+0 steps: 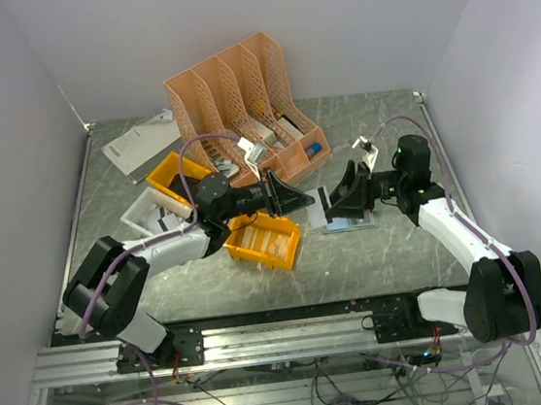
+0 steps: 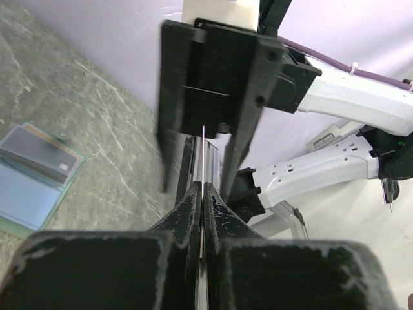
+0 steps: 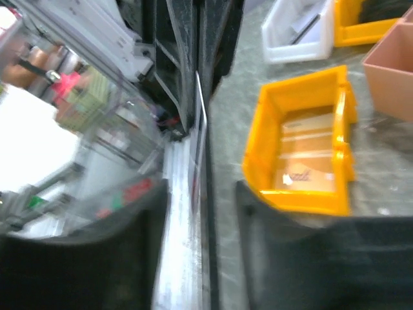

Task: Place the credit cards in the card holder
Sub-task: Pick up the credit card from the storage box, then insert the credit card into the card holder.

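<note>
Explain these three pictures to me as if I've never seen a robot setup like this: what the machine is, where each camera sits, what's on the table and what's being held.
Two robot arms are bolted at the near edge of a marble-patterned table. The overhead view looks down from above and behind them; the other two pictures come from cameras on each wrist.

In the overhead view, the left gripper and right gripper face each other mid-table. On the table lie a yellow bin, a peach file rack, some papers, and the opened card holder, light blue inside with a tan-brown card already in it.

The left wrist view shows its fingers pressed shut on a thin pale card, seen edge-on. The right gripper's jaws stand apart around that card's other end, seemingly a handover.
</note>
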Robot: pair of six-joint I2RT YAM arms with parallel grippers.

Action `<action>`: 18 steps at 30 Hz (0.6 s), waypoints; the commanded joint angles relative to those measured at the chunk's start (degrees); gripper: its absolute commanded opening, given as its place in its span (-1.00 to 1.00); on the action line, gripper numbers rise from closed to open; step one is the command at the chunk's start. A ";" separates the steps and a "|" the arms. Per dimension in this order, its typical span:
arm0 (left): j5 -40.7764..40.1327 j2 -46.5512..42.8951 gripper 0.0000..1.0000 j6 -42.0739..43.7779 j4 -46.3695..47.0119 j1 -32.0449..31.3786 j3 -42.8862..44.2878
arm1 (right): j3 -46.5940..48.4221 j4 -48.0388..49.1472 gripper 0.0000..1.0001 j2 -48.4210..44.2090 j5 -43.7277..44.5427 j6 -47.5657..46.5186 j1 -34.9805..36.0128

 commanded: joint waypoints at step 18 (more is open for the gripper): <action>-23.08 12.92 -0.86 -5.61 -8.73 -6.27 5.01 | 10.43 -38.34 -1.00 10.77 56.85 -45.98 -15.84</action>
